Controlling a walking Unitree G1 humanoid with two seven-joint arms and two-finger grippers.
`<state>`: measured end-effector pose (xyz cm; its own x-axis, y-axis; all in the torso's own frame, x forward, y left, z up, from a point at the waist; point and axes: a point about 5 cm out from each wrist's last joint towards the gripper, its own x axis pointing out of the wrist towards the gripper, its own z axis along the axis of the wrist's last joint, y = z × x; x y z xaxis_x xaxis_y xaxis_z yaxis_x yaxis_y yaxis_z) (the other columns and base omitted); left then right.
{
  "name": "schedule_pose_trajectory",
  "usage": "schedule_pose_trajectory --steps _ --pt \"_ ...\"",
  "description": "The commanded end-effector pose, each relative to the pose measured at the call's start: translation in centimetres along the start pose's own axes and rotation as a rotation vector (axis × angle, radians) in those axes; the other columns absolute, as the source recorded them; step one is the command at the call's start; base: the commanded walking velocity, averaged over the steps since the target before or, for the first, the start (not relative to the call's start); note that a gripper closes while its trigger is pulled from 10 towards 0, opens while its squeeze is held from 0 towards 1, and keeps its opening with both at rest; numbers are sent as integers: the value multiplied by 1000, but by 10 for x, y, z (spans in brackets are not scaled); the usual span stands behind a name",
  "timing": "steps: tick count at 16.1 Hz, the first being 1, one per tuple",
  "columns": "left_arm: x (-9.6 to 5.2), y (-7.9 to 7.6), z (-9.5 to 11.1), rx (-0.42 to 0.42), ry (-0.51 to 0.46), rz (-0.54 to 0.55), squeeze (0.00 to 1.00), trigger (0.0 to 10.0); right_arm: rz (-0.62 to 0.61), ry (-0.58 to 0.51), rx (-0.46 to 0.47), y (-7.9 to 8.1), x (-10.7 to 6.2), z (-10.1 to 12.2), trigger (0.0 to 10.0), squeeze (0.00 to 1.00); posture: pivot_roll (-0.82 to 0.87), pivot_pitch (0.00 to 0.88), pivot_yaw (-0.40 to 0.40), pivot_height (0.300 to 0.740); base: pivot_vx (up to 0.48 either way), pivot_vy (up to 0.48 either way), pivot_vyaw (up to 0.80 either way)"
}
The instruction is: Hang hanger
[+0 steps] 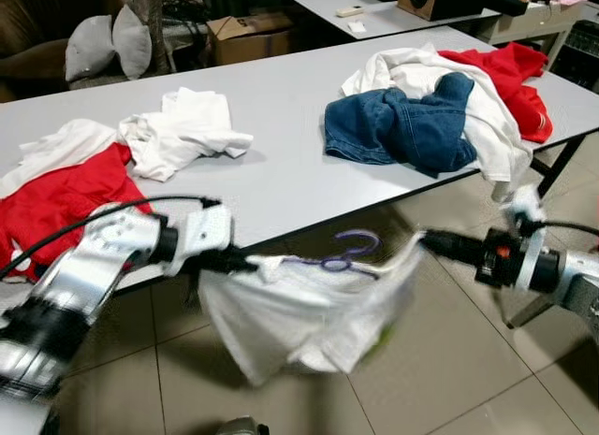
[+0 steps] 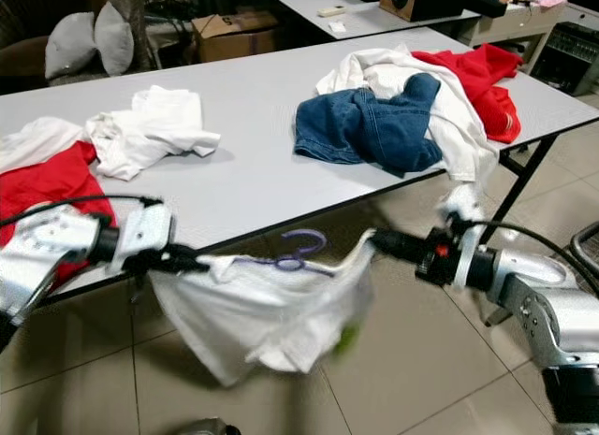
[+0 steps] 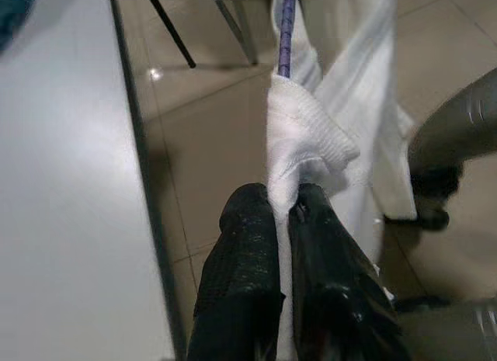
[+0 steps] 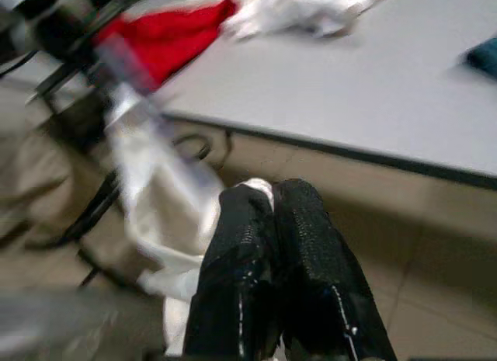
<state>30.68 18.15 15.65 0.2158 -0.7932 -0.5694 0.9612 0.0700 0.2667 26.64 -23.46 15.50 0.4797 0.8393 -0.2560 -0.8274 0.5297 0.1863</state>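
Note:
A white garment (image 1: 299, 313) hangs on a purple hanger (image 1: 342, 257), stretched between my two grippers in front of the table's near edge, above the tiled floor. My left gripper (image 1: 245, 262) is shut on the garment's left shoulder; the left wrist view shows white cloth (image 3: 299, 136) pinched between the black fingers (image 3: 241, 252), with the purple hanger bar (image 3: 286, 31) beyond. My right gripper (image 1: 426, 240) is shut on the garment's right end, and the right wrist view shows a bit of white cloth (image 4: 167, 213) at the fingertips.
The grey table (image 1: 281, 164) carries a red and white pile (image 1: 56, 187) at left, a white shirt (image 1: 182, 131), blue jeans (image 1: 402, 126) and a white and red heap (image 1: 487, 75) at right. Table legs (image 1: 562, 164) stand at right. A box (image 1: 248, 33) and cushions (image 1: 108, 42) lie behind.

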Motion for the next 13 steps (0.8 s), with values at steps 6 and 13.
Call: schedule_pose_trajectory --steps 6,13 --pt "-24 29 8 63 31 -30 0 0 48 294 -113 -3 -9 -20 0 0 -47 0 35 740 0 0 0" --pt "-22 22 4 79 26 -169 0 0 -3 420 -116 -13 -45 -23 0 0 -46 0 35 740 0 0 0"
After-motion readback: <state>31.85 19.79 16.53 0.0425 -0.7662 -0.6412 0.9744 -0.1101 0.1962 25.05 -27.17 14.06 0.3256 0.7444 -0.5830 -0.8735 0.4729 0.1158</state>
